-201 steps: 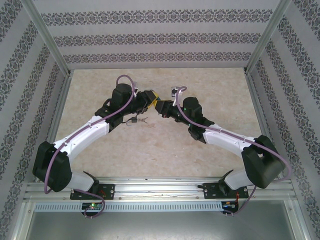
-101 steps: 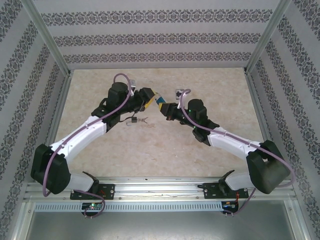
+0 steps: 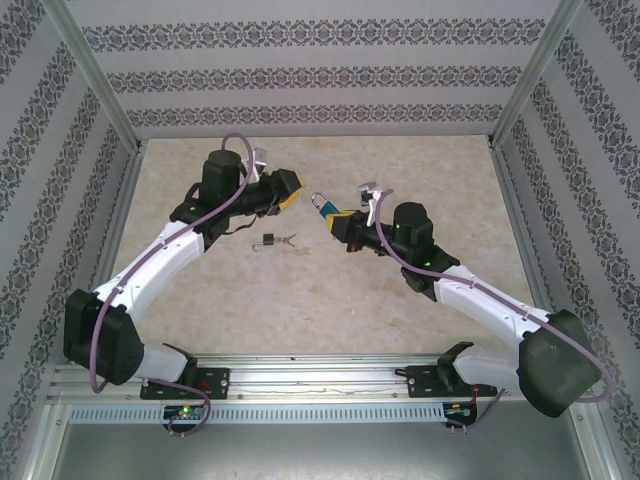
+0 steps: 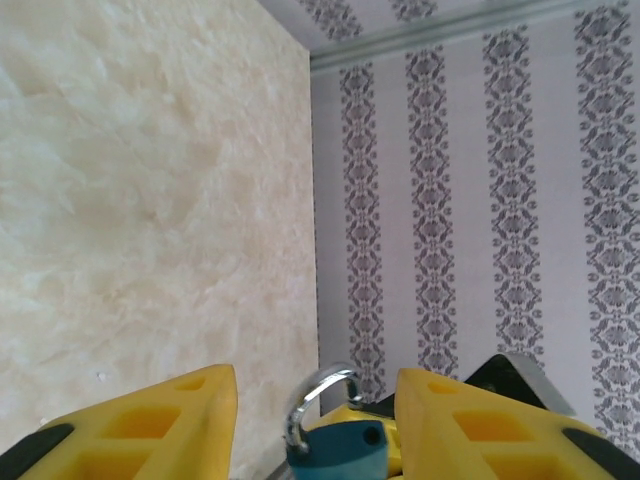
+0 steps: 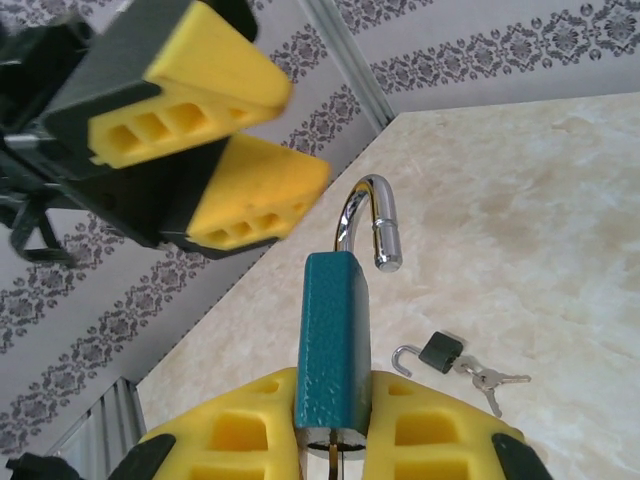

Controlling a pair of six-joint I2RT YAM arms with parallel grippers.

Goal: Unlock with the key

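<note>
A teal padlock (image 5: 336, 340) stands upright between my right gripper's (image 5: 335, 388) yellow pads, which are shut on its lower body. Its silver shackle (image 5: 365, 215) is swung open, with the free end hanging clear of the body. A thin brass key (image 5: 333, 458) sits in the keyway at the lock's underside. In the top view the right gripper (image 3: 343, 222) holds the padlock (image 3: 323, 207) above mid-table. My left gripper (image 3: 288, 190) hangs open a short way left of it, with nothing between its fingers. The left wrist view has the padlock (image 4: 338, 448) beyond the open left gripper (image 4: 315, 385).
A small black padlock (image 3: 267, 239) with an open shackle and a bunch of keys (image 3: 289, 240) lies on the beige table (image 3: 320, 300), below the left gripper. It also appears in the right wrist view (image 5: 440, 351). Patterned walls enclose the table on three sides.
The left gripper has opened and drawn back to the left, away from the teal padlock. The right arm has shifted right with the padlock, so the two grippers now stand apart.
</note>
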